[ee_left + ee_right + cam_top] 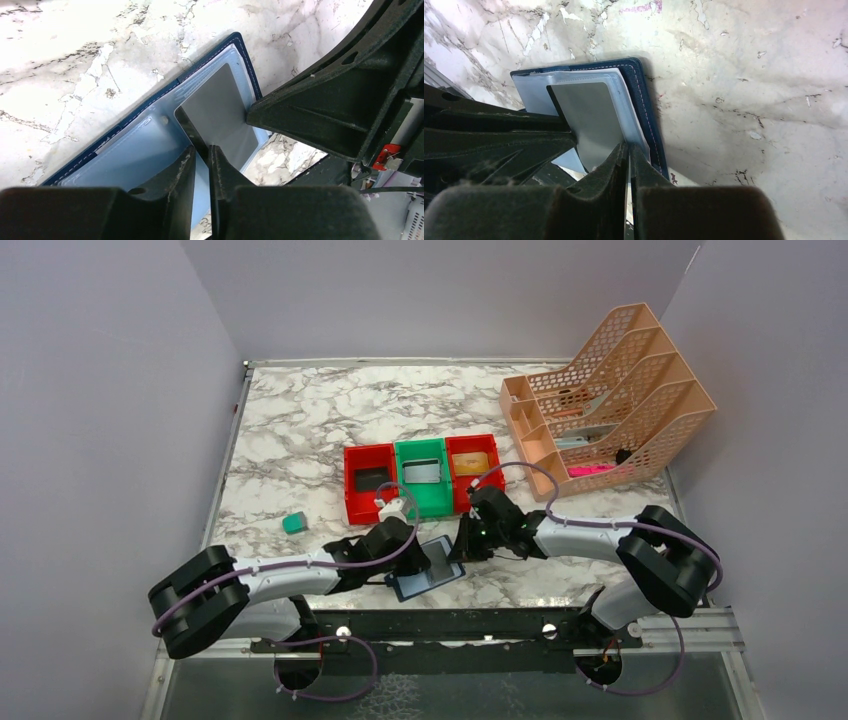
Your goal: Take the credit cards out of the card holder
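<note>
Risk: my two grippers work one silver-grey card [220,115]. A pull may flex it or drag the unpinned card holder [428,577], which lies open near the front edge of the marble table [300,430].

My left gripper [201,157] is slightly open around the card's edge. My right gripper [628,155] is pinched closed opposite; card or pocket film, can't tell. Both wrists low, converging.

One card holder [425,581], three bins [432,502], one block [294,523], one rack [610,400].
</note>
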Robot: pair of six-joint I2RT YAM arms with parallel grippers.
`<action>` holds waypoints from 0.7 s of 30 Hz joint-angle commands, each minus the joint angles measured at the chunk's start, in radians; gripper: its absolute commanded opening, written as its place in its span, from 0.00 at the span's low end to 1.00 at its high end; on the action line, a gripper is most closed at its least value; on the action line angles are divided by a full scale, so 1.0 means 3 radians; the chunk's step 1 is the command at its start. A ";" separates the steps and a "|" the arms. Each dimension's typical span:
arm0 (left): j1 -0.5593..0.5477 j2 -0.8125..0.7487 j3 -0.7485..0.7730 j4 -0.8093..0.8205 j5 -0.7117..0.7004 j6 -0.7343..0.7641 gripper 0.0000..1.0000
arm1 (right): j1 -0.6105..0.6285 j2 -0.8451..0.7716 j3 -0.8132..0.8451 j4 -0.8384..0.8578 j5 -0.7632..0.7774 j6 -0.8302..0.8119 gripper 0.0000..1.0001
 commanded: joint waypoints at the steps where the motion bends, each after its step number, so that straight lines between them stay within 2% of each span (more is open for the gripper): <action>1: -0.0006 0.0050 -0.0107 0.0416 0.0224 -0.0020 0.21 | -0.0015 0.0144 -0.0113 -0.0052 0.0123 -0.0044 0.10; 4: -0.0009 0.0212 -0.0058 0.0545 0.0313 -0.0111 0.20 | -0.0015 0.0171 -0.0110 -0.0039 0.0113 -0.0019 0.09; 8: -0.0009 0.0209 -0.0129 0.0630 0.0221 -0.0287 0.14 | -0.0015 0.0161 -0.0087 -0.0151 0.0163 0.0010 0.09; 21: -0.0009 -0.0421 -0.0301 0.0107 -0.0132 -0.0336 0.12 | -0.0015 0.0197 -0.0054 -0.0184 0.0256 0.0005 0.01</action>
